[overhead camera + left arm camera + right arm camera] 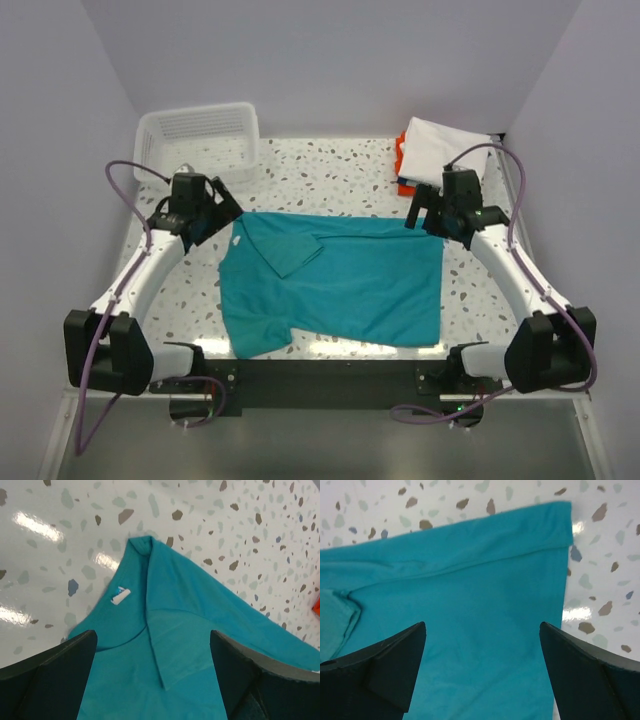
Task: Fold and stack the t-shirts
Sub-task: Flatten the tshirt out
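Shirt: your teal t-shirt [340, 285] is lying flat.
Left gripper [152, 636]: hovering above its collar, jaws spread apart.
Right gripper [482, 626]: hovering above its hem corner, jaws spread apart.

The teal t-shirt [340, 285] is lying spread flat across the middle of the table, its collar pointing toward the left edge and its hem toward the right edge. Its far sleeve [290, 250] is lying folded in over the chest, while its near sleeve [258, 335] is sticking out toward the near edge. A white neck label [120, 596] is showing. In the far right corner, a white t-shirt [440, 150] is resting on an orange one [399, 160] and a dark-edged one [407, 187].
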